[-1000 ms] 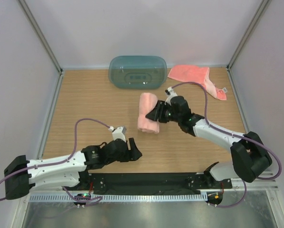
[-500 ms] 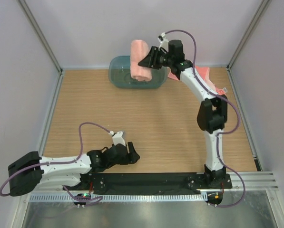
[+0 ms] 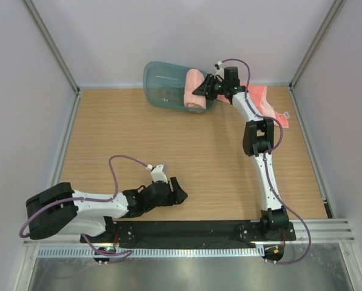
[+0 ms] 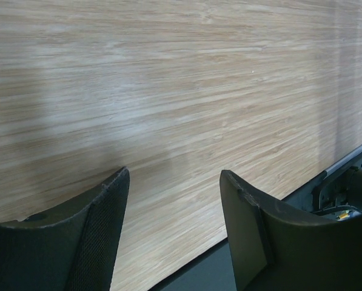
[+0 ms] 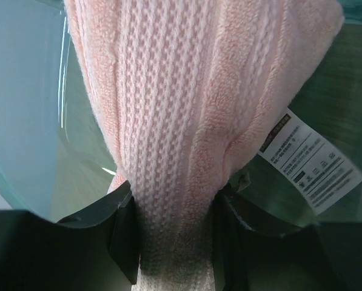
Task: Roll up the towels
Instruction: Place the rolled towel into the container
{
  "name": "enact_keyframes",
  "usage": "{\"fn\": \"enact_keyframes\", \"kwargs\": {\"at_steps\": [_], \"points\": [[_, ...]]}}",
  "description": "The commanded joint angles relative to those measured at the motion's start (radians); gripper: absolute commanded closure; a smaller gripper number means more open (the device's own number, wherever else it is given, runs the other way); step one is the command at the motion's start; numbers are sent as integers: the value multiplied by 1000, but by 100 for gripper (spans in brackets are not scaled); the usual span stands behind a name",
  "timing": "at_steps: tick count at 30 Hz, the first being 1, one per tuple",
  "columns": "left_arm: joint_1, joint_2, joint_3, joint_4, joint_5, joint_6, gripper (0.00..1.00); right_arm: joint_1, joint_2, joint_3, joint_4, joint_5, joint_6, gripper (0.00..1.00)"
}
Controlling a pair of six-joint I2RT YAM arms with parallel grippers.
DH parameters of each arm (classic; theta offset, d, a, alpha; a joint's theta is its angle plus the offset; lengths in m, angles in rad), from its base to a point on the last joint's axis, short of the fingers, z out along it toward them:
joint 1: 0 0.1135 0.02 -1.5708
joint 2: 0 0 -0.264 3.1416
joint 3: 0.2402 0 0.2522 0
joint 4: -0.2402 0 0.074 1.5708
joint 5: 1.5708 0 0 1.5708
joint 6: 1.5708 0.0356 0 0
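Note:
My right gripper (image 3: 206, 91) is stretched to the back of the table and shut on a rolled salmon-pink towel (image 3: 194, 97). It holds the roll inside the rim of the translucent teal tub (image 3: 164, 88), which sits tilted. In the right wrist view the towel (image 5: 187, 109) is pinched between both jaws of the gripper (image 5: 174, 236), its white tag (image 5: 308, 160) hangs to the right, and the tub wall (image 5: 23, 121) shows behind. A second pink towel (image 3: 262, 100) lies flat at the back right, partly behind the arm. My left gripper (image 3: 177, 193) is open and low over bare wood near the front edge, with nothing between its jaws (image 4: 174, 176).
The black mounting rail (image 3: 193, 230) runs along the near edge, and a corner of it shows in the left wrist view (image 4: 344, 182). Grey walls close in the table on the left, back and right. The left arm's purple cable (image 3: 117, 167) loops over the front left.
The right arm lifted the rolled towel from mid-table, carried it high to the back and lowered it into the tub, which tilted and shifted. The left gripper drew slightly narrower and edged right.

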Motion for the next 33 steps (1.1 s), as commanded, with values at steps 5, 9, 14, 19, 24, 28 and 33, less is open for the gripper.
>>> {"fn": "enact_keyframes", "kwargs": {"at_steps": [5, 9, 14, 19, 24, 28, 33], "points": [[-3, 101, -5, -147, 1, 43, 37, 17, -24, 43, -77, 22, -106, 82], [-3, 101, -3, -146, -2, 43, 37, 9, -53, 43, -85, 37, -115, 44], [-3, 96, -9, -144, -2, 37, 38, -20, -110, 40, -98, 63, -100, 26], [-3, 88, -15, -141, -2, 35, 38, -43, -178, 37, -112, 76, -89, 13], [-3, 78, -26, -135, -2, 31, 38, -57, -242, 28, -121, 85, -81, 2], [-3, 79, -26, -135, 0, 29, 38, -75, -328, -47, -102, 120, -78, 0], [-3, 73, -31, -135, 1, 31, 38, -135, -429, -156, -120, 299, -84, 0]]}}
